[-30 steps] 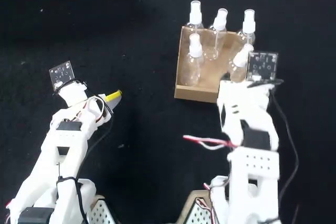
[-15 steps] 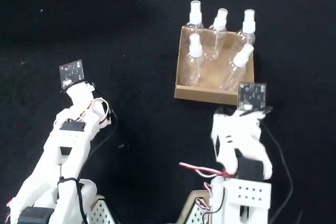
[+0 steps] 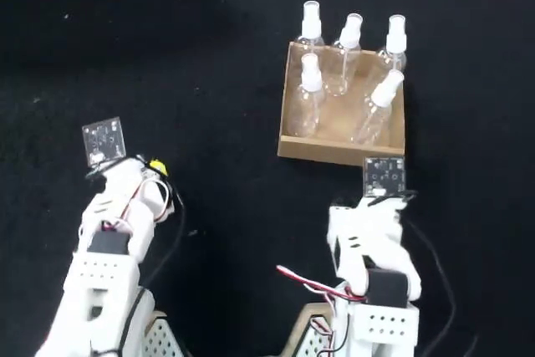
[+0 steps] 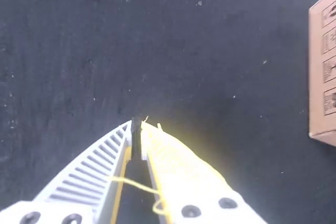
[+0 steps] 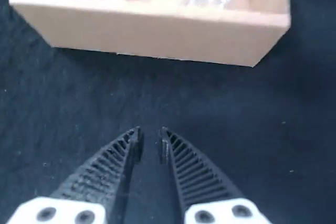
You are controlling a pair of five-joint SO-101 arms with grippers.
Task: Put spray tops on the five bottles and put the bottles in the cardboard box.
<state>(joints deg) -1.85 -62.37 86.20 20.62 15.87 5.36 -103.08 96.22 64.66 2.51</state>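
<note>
We see all five bottles inside the cardboard box, each with a white spray top on it. Three stand in a row along the far wall, one stands upright nearer the front on the left side of the box, and the fifth leans at a tilt on the right side. The box sits on the black table, toward its far right. Just in front of the box's near wall hangs the right gripper, apart from the cardboard and low over the cloth; we make out a narrow gap between its black fingertips, with nothing in it. Well off to the left, the left gripper points across bare cloth, its fingertips pressed together and holding nothing; we catch the box's side wall at the edge of its wrist view.
</note>
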